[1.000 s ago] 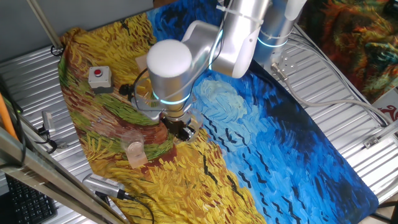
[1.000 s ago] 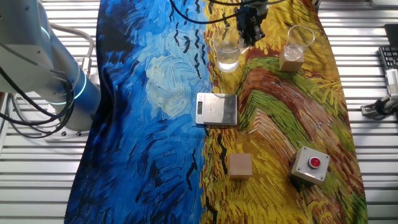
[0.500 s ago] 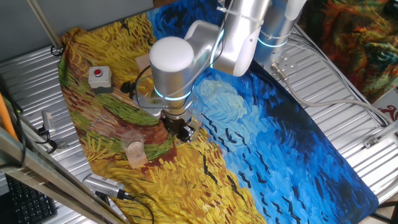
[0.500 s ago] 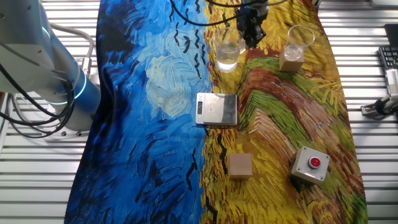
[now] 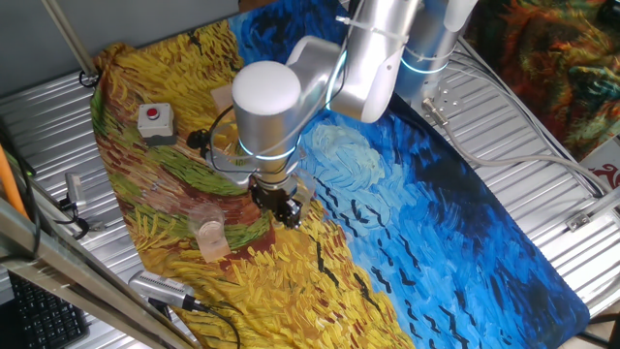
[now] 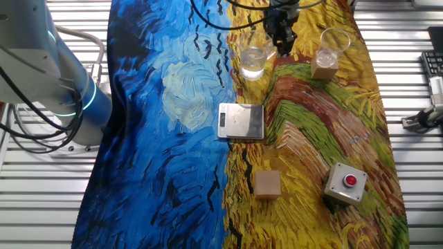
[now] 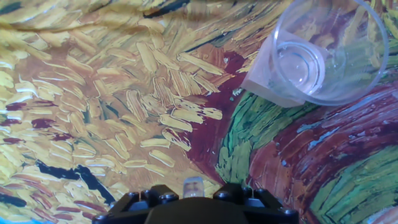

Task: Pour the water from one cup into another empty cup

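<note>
claw shifts slightly beside the clear tumbler

compared with a second ago, the claw has edged a little toward the peach block side, and sits just right of the clear tumbler in the other fixed view. whether its fingers are spread or closed cannot be told; it grips nothing that shows. in the hand view only the black base of the claw appears at the bottom edge.

the clear tumbler stands upright on the counter, with a little water at its bottom. another clear cup stands upright on a peach block, well to the right of the claw, and shows at top right of the hand view.

farther out lie a small scale, a tan block and a red button box.
</note>
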Robot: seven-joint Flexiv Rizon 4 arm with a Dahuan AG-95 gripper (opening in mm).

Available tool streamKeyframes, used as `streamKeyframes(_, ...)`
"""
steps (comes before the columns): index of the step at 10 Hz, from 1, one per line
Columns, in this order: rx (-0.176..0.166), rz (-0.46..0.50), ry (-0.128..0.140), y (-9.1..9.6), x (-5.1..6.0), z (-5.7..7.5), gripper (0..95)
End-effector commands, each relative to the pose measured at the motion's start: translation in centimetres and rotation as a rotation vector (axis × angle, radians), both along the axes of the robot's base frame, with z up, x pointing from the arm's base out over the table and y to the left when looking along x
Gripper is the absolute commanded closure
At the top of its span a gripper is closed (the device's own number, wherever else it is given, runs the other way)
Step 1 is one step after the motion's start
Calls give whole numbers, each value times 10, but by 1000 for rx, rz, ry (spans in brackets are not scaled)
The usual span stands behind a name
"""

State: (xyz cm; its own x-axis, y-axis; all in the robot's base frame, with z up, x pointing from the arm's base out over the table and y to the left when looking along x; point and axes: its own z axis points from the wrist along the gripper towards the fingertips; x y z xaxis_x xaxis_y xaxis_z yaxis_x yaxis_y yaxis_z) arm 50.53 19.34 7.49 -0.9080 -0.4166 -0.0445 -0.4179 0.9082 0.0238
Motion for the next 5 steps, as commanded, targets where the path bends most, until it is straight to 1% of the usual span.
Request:
streamKeyframes(1,-5,-5,11,1,3,0,380)
streamKeyframes(2,-5,-4,13,2,5,1,380)
streamKeyframes(4,-11,0,27,3,15,7,380)
streamKeyframes(5,-13,2,26,3,17,8,380)
